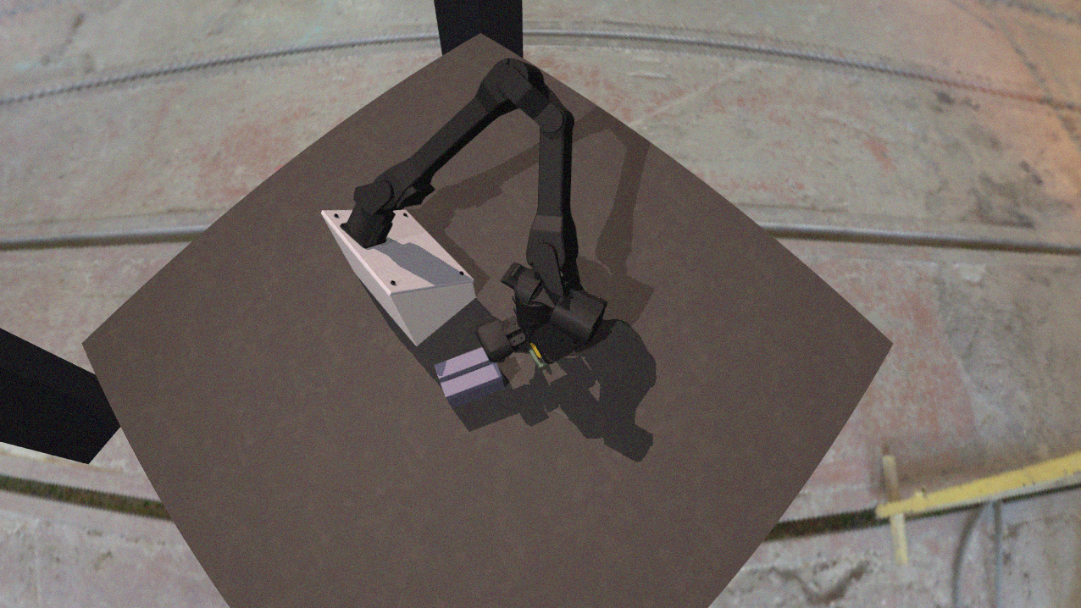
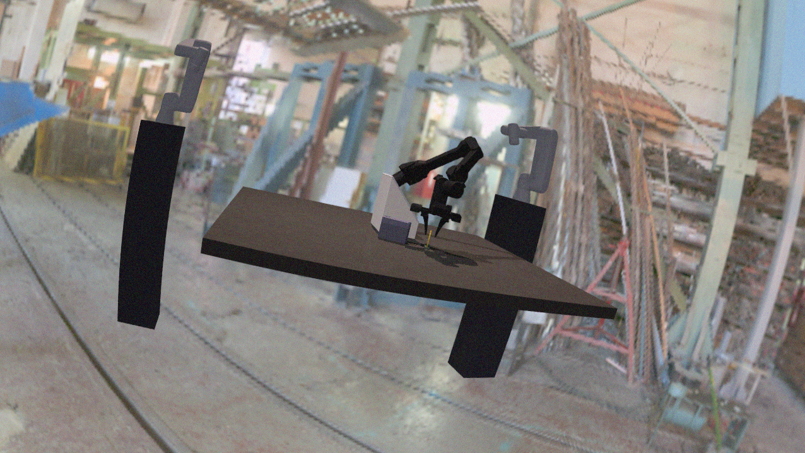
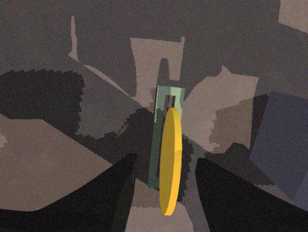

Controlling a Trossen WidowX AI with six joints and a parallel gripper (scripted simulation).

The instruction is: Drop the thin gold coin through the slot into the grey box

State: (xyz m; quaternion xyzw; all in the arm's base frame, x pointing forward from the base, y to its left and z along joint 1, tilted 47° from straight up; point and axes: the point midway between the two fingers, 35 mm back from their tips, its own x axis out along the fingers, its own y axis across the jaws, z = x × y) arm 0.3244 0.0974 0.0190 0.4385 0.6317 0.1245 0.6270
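The gold coin [image 1: 535,352] [image 2: 428,240] [image 3: 170,160] stands on its edge in the dark-green holder [image 1: 541,363] [image 3: 154,151] on the brown table. My gripper [image 1: 540,345] [image 2: 431,231] [image 3: 166,163] is open and hangs low over the coin. In the wrist view its two dark fingers stand one on each side of the coin's lower part, with a gap to the coin on both sides. The closed grey box [image 1: 470,378] [image 2: 393,229] [image 3: 284,134] stands close to the holder, with its narrow slot [image 1: 462,368] running across the lid.
The pale wedge-shaped arm mount [image 1: 407,279] [image 2: 388,202] stands right behind the box. The brown table [image 1: 302,453] [image 2: 315,236] is in shadow around the holder. Black posts stand off the table's edges.
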